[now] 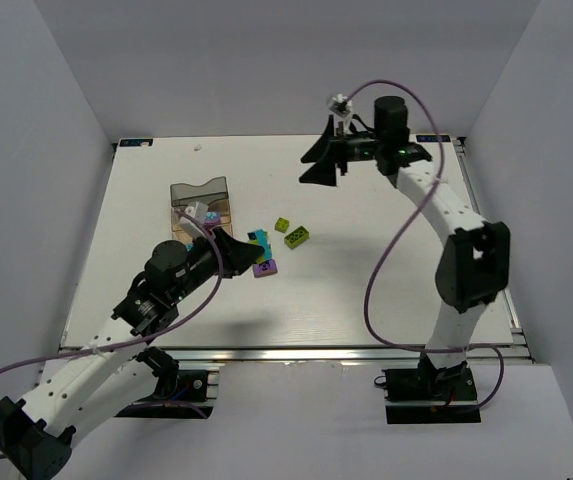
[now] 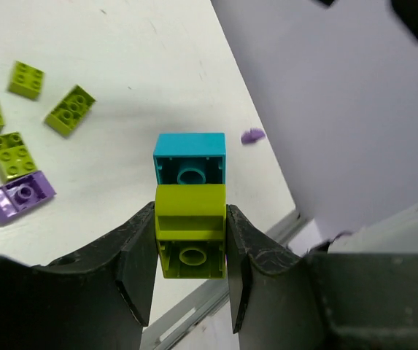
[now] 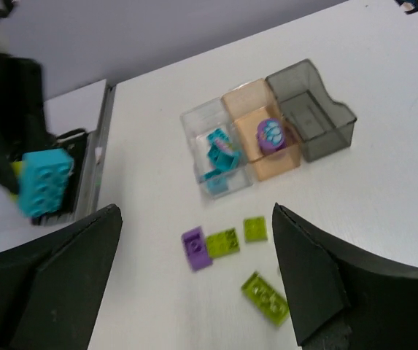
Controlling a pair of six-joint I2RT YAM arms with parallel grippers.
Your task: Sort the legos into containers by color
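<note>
My left gripper (image 2: 191, 244) is shut on a lime-green lego (image 2: 190, 210) with a teal-blue lego (image 2: 190, 159) stuck on its far end, held above the table. In the top view the left gripper (image 1: 244, 250) is just right of the containers (image 1: 201, 205). Loose legos lie by it: lime-green ones (image 2: 70, 111) (image 2: 10, 154) (image 2: 26, 79) and a purple one (image 2: 19, 195). In the right wrist view the clear tray (image 3: 216, 157) holds teal legos, the amber tray (image 3: 271, 135) a purple one, and the grey tray (image 3: 311, 109) nothing. My right gripper (image 1: 324, 160) is open and empty, high at the back.
The table's metal front edge (image 2: 194, 313) shows in the left wrist view. White enclosure walls (image 1: 56, 120) stand on three sides. A small purple scrap (image 2: 252, 135) lies on the table near the wall.
</note>
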